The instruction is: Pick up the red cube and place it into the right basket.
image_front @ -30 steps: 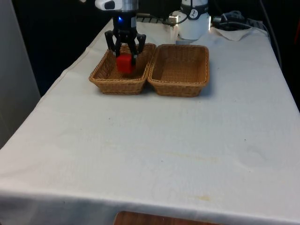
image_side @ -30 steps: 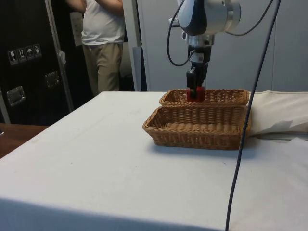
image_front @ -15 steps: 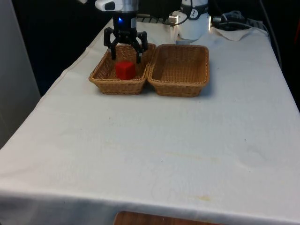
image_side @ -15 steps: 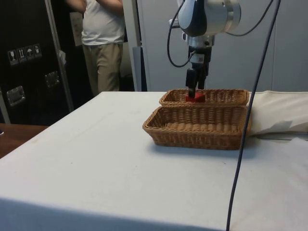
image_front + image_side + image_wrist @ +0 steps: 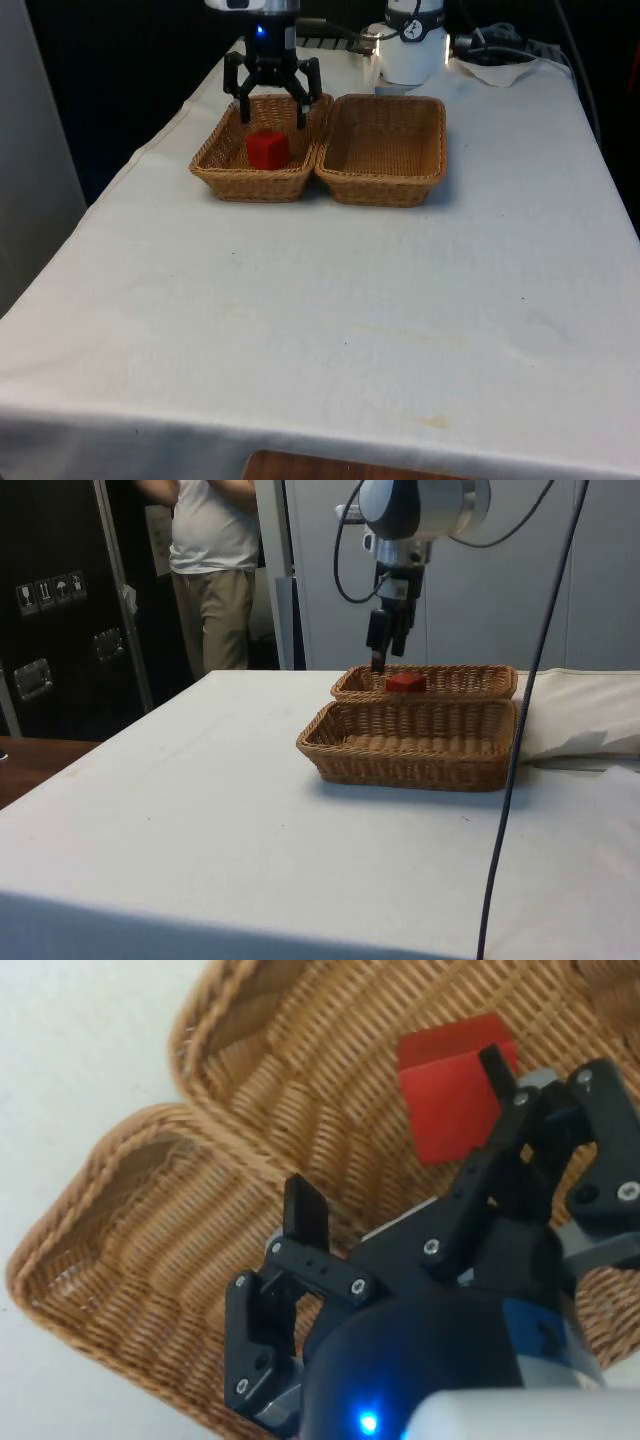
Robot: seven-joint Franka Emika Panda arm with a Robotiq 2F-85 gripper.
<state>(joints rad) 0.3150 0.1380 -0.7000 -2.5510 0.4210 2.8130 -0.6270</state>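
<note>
Red cube (image 5: 267, 149) resting in a wicker basket, robot gripper (image 5: 272, 103) above it with fingers spread and holding nothing.

Two wicker baskets sit side by side, touching, near the table's (image 5: 330, 300) far edge. The cube lies inside the basket at the front view's left (image 5: 225, 165); the neighbouring basket (image 5: 385, 180) has nothing in it. A person (image 5: 212, 570) stands beyond the table.
</note>
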